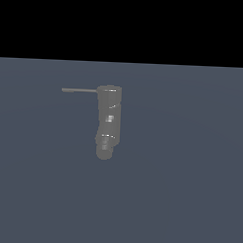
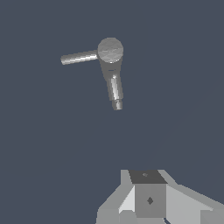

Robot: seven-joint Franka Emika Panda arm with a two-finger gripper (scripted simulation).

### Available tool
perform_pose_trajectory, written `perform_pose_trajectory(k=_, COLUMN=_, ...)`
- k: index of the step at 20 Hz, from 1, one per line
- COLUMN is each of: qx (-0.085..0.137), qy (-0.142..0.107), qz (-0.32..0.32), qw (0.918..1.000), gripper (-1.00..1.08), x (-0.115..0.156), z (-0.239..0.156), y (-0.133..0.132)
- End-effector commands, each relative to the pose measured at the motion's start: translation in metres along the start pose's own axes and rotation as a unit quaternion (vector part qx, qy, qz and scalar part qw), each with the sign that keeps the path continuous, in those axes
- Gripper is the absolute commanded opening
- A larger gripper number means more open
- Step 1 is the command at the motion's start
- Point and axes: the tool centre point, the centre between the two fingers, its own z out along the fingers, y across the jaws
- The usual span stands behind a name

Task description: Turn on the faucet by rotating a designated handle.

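On the flat blue-grey floor (image 1: 190,196), near the middle of the exterior view, stands the dull grey thick cylinder-like faucet (image 1: 108,118), slightly bent, with a rounded spout end. From its top the thin straight grey rod handle (image 1: 79,90) projects toward the exterior view's left. The grey blocky gripper (image 2: 148,199) shows only in the wrist view, well apart from the faucet; its fingers are not seen, so I cannot tell its opening.

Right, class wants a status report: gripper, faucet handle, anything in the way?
Gripper well clear of faucet, holding nothing; open or shut unclear. Handle untouched, pointing to exterior view's left. Nothing in the way.
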Motion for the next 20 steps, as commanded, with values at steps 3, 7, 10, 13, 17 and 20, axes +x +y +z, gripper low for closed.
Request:
perform_pose_trajectory(k=3, qx=-0.001, qy=-0.001, qz=0.044, qw=0.9990, gripper=-1.00, x=0.006, z=0.017, y=-0.019)
perform_pose_trajectory(k=7, qx=-0.001, qy=-0.002, qz=0.085, qw=0.9963, gripper=-1.00, x=0.013, z=0.033, y=-0.037)
perform_pose_trajectory(k=10, qx=-0.002, qy=-0.002, qz=0.116, qw=0.9932, gripper=-1.00, x=0.019, z=0.045, y=-0.050)
perform_pose_trajectory(k=13, qx=-0.002, qy=-0.003, qz=0.147, qw=0.9892, gripper=-1.00, x=0.026, z=0.057, y=-0.062)
perform_pose_trajectory(k=17, qx=-0.003, qy=-0.003, qz=0.187, qw=0.9823, gripper=-1.00, x=0.037, z=0.072, y=-0.078)
perform_pose_trajectory(k=20, qx=-0.003, qy=-0.004, qz=0.217, qw=0.9761, gripper=-1.00, x=0.046, z=0.084, y=-0.090)
